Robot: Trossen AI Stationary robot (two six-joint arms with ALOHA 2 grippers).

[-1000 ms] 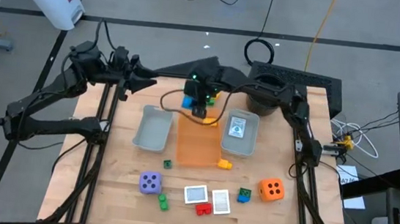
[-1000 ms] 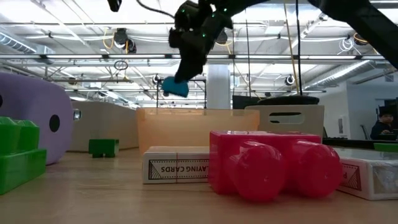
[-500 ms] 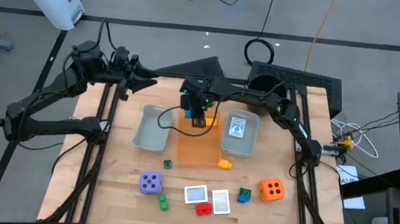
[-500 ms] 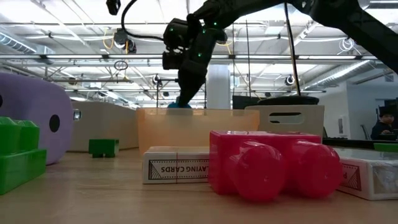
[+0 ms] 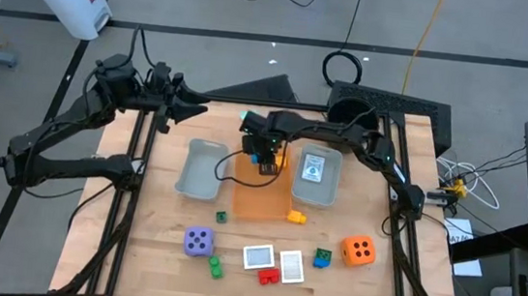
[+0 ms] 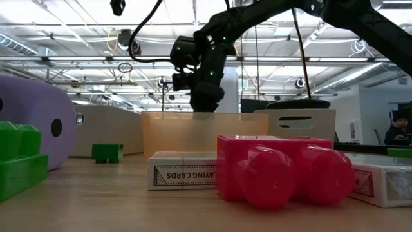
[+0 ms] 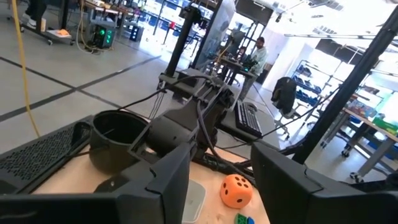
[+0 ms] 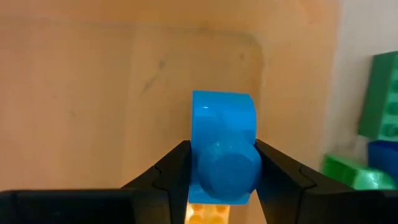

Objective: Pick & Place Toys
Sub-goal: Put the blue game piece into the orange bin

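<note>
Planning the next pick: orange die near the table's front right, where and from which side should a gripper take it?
Take the orange die from straight above, fingers on two opposite flat side faces. It sits flat and apart from the neighbouring green brick, though that side looks tighter, so probably close across the other pair of faces. The right gripper holds a blue brick.

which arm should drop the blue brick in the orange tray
Right. The right gripper already grips the blue brick over the orange tray; the left gripper waits at the table's far-left corner.
</note>
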